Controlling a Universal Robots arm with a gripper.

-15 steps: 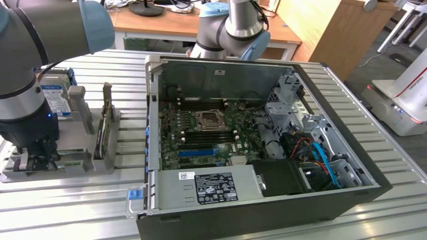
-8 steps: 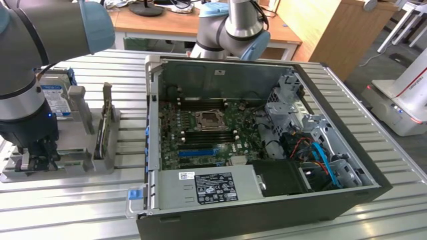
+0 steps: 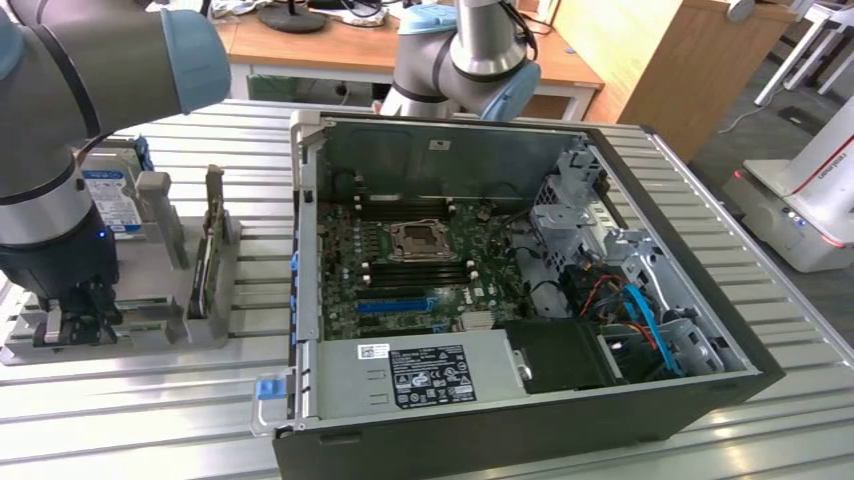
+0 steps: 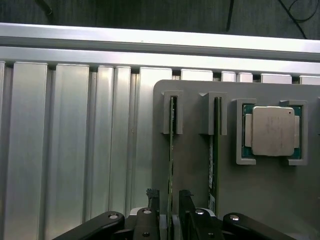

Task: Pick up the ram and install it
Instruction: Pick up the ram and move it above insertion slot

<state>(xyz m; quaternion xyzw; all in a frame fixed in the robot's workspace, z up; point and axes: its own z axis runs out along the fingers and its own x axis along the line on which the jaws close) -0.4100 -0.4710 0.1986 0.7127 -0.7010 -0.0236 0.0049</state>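
Observation:
Two rams stand on edge in slots of a grey holder [image 4: 195, 170]. In the wrist view my gripper [image 4: 170, 196] is open and straddles the end of one ram [image 4: 172, 145], a thin green stick, with a dark finger [image 4: 154, 196] on either side and a small gap to each. The other ram [image 4: 216, 145] stands parallel beside it. In the exterior view the gripper [image 3: 74, 318] is down at the near left end of the holder [image 3: 160, 335], and a larger card stands on edge further to the exterior view's right.
A square silver processor [image 4: 272, 131] sits in its own pocket on the holder. A blue-labelled hard drive [image 3: 114, 195] stands at the holder's back. The open computer case [image 3: 694, 400] with its motherboard [image 3: 414, 265] lies to the exterior view's right on the slatted metal table [image 3: 134, 420].

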